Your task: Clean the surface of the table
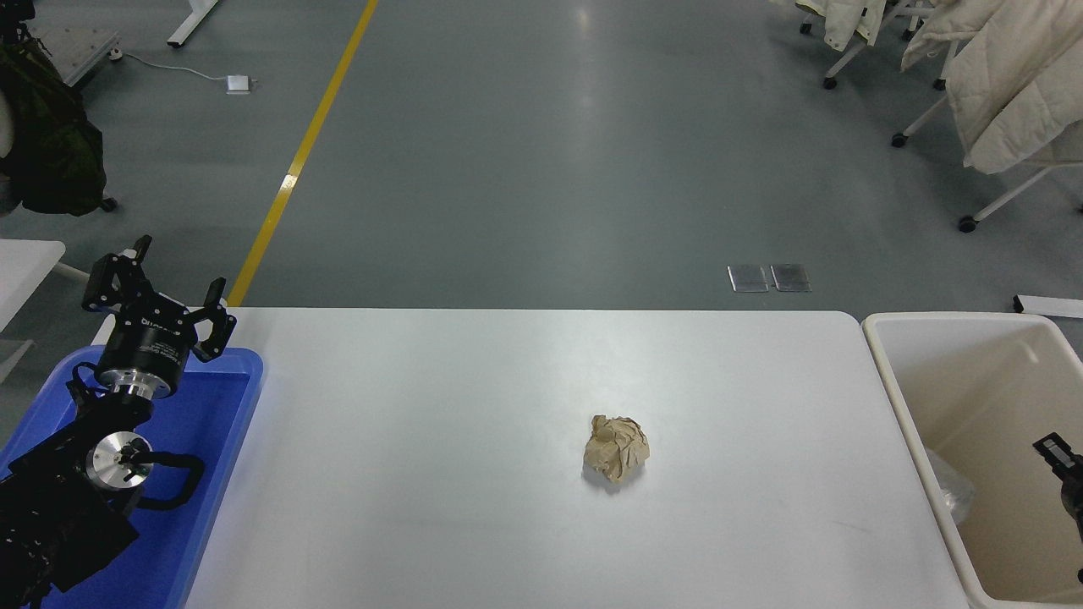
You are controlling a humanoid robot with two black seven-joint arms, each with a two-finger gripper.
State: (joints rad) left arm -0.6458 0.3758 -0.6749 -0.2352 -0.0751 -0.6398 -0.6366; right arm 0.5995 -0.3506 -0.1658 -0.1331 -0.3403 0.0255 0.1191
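Right gripper [1068, 461], barely showing at the picture's right edge, hangs over the cream bin [897, 397]; only a sliver of black is visible, so whether it is wide or closed cannot be told, though nothing is seen in it. Low against the bin's left wall lies what may be a piece of clear or silvery wrapping [948, 486], too faint to name with confidence.

Left of the bin stretches the table surface [423, 474], the white tabletop running between the bin and a blue tray [228, 440] at its far-left side. One crumpled ball of brown paper [616, 447] sits on it, near the middle and somewhat toward the bin. The ball lies well to the left of the right gripper, and that arm looks the nearer of the two, so the coming reach would likely swing leftward from the bin. The ball is roughly round, with no long axis to favour.

Beyond the tray's far end the left gripper [161, 292] is parked, fingers spread wide and holding nothing.
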